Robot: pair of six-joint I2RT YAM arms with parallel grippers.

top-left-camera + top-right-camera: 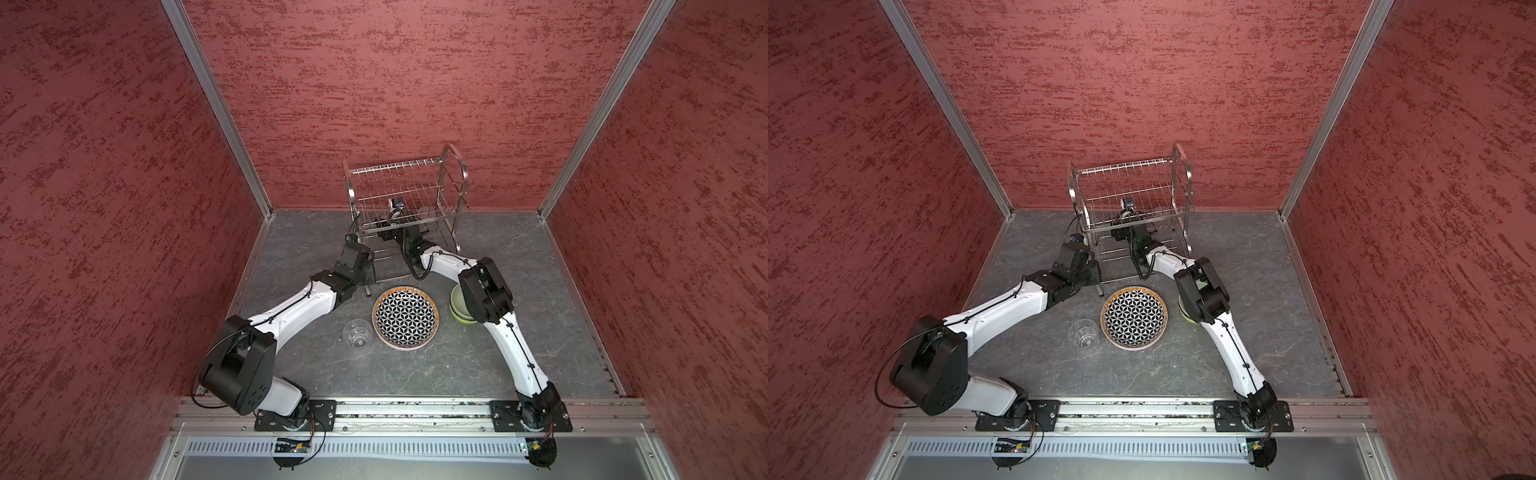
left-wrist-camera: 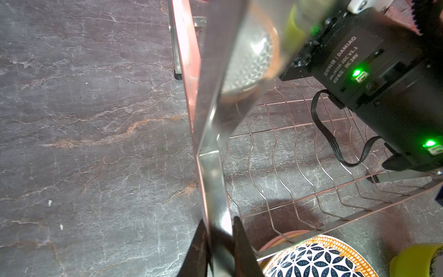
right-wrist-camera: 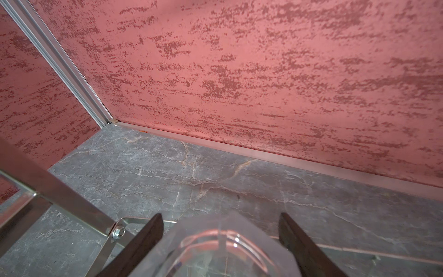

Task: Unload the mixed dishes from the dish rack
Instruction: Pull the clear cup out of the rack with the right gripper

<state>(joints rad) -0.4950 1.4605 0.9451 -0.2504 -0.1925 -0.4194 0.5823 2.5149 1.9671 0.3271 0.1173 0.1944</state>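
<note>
clamping left pincer [image 2: 218,223] on upright dish rack [image 2: 212,172] side frame, right pincer [image 3: 220,215] apart astride glass tumbler [image 3: 215,251]

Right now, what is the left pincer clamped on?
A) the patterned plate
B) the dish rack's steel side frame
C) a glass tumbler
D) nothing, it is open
B: in the left wrist view the left pincer is shut on the flat steel side strip of the dish rack, and the patterned plate lies apart from it.
</note>
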